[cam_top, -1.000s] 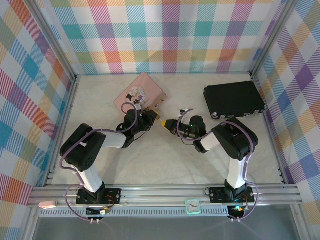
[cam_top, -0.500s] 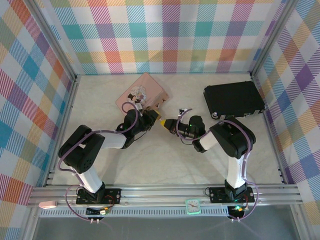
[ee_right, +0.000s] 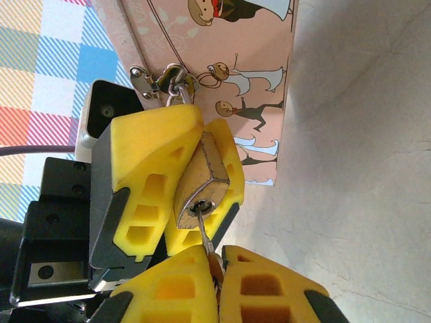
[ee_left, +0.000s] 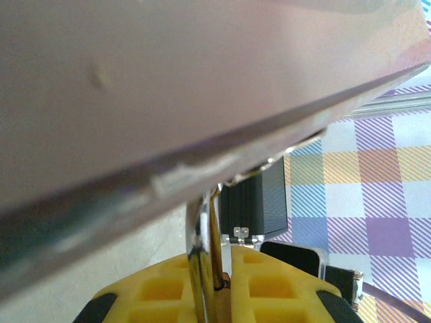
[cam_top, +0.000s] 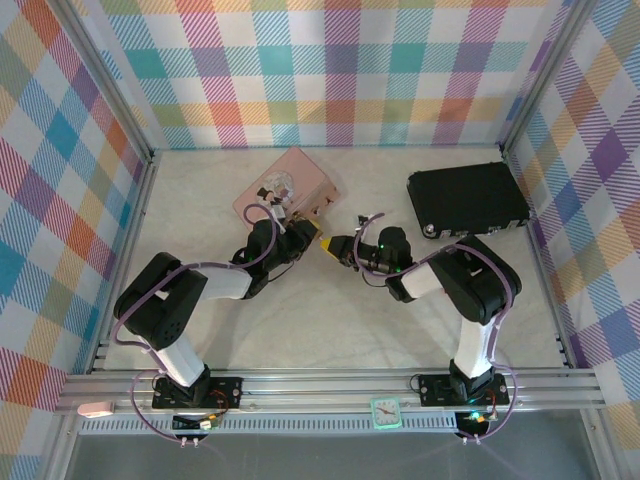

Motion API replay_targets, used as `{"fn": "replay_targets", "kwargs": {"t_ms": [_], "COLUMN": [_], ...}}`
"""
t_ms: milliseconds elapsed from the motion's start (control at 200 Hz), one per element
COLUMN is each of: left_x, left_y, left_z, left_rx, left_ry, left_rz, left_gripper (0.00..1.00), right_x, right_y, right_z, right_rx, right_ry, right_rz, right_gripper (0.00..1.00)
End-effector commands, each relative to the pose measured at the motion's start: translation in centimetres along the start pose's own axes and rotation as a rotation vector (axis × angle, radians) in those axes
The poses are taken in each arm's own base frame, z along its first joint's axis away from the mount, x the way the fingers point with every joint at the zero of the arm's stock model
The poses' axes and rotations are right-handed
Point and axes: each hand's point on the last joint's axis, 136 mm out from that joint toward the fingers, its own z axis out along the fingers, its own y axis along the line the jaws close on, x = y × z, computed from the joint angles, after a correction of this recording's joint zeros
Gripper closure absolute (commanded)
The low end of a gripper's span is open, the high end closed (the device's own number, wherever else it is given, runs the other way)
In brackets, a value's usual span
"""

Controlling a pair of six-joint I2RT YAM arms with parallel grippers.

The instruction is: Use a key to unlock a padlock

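Observation:
The small brass padlock (ee_right: 205,178) hangs by its silver shackle (ee_right: 176,87) from the hasp of the pink tin (ee_right: 232,60). My left gripper (cam_top: 312,236) is shut on the padlock's body, with one yellow finger (ee_right: 151,161) on each side. In the left wrist view the shackle (ee_left: 201,229) rises from between the pads of the left gripper (ee_left: 222,286) to the tin's edge. The key (ee_right: 204,232) has its blade in the keyhole on the padlock's underside. My right gripper (ee_right: 219,254) is shut on the key's head, just right of the left gripper in the top view.
The pink tin (cam_top: 290,185) lies at the back centre-left of the table. A black case (cam_top: 467,198) sits at the back right, and it also shows behind the shackle as the black case (ee_left: 259,202). Plaid walls enclose the table on three sides.
Both grippers, still joined at the padlock, have risen slightly, and the pink tin has shifted a little with them. Both grips are unchanged.

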Motion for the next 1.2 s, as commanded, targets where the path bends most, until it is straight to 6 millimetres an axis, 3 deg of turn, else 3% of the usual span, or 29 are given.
{"fn": "replay_targets", "kwargs": {"t_ms": [0,275,495,770,905,1080,1195], "left_x": [2.0,2.7,3.3,3.7,4.1,4.5,4.7], "left_y": [-1.5,-0.4,-0.3,-2.0,-2.6,-3.8,-3.4], "left_z": [0.1,0.5,0.9,0.5,0.2,0.1,0.3], "left_rx": [0.064,0.052,0.058,0.125,0.137,0.167,0.143], "left_ry": [0.069,0.088,0.099,0.128,0.155,0.163,0.151], "left_rz": [0.045,0.054,0.059,-0.010,-0.029,-0.030,-0.027], "left_gripper": [1.00,1.00,1.00,1.00,1.00,1.00,1.00], "right_x": [-0.6,-1.4,-2.3,-4.2,-4.5,-5.5,-6.6], "right_y": [5.1,6.5,9.2,5.0,5.2,3.8,3.6], "right_z": [0.3,0.4,-0.3,-2.3,-2.3,-1.7,-1.7], "right_rx": [-0.146,-0.242,-0.279,-0.100,-0.061,-0.023,-0.058], "right_ry": [0.006,0.042,0.073,0.108,0.123,0.067,-0.041], "right_rz": [-0.093,0.014,0.026,-0.168,-0.222,-0.066,0.054], "right_gripper": [1.00,1.00,1.00,1.00,1.00,1.00,1.00]}}
